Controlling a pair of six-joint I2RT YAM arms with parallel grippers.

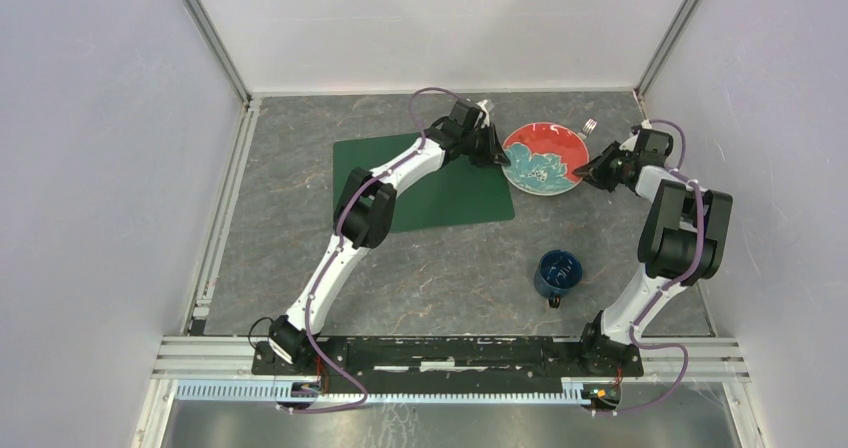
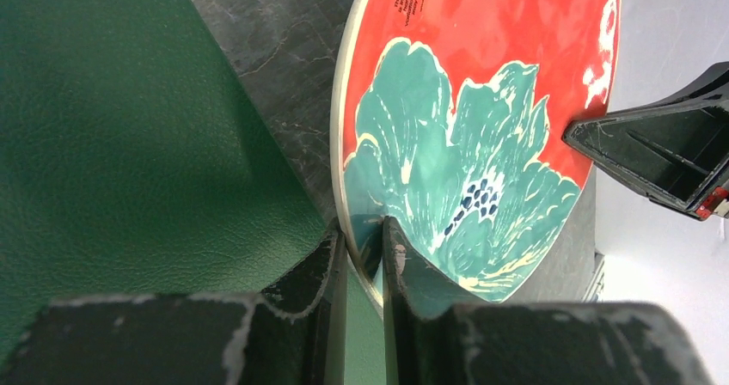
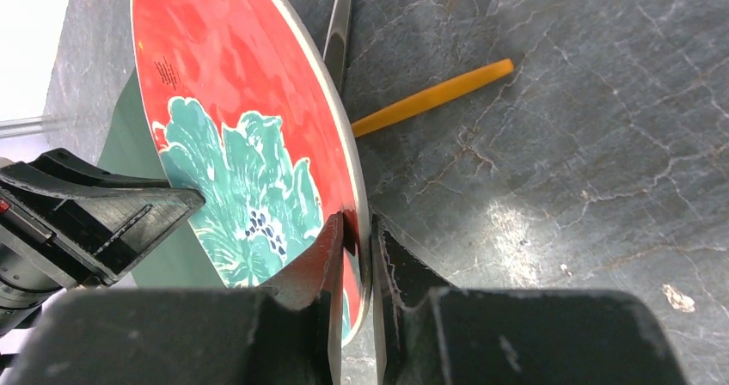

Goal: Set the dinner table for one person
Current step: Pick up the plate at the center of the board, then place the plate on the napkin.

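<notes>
On the hard grey bench (image 1: 450, 268), just right of the green mat (image 1: 430, 188), the left claw (image 2: 363, 235) pinches one rim of the plate (image 1: 545, 158) and the right claw (image 3: 359, 226) pinches the opposite rim. The plate looks stiff, glazed, probably slippery and breakable.

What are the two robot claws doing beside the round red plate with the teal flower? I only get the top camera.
Observer: On the left wrist camera, the left gripper pinches the rim of the round red plate with a teal flower between its fingers.
Operator: And the other one?
Observer: The right wrist camera shows the right gripper clamped on the opposite rim.
Operator: Anything hiding there?
Observer: A thin yellow-orange stick lies on the dark grey stone-look dinner table, one end vanishing behind the plate.
</notes>
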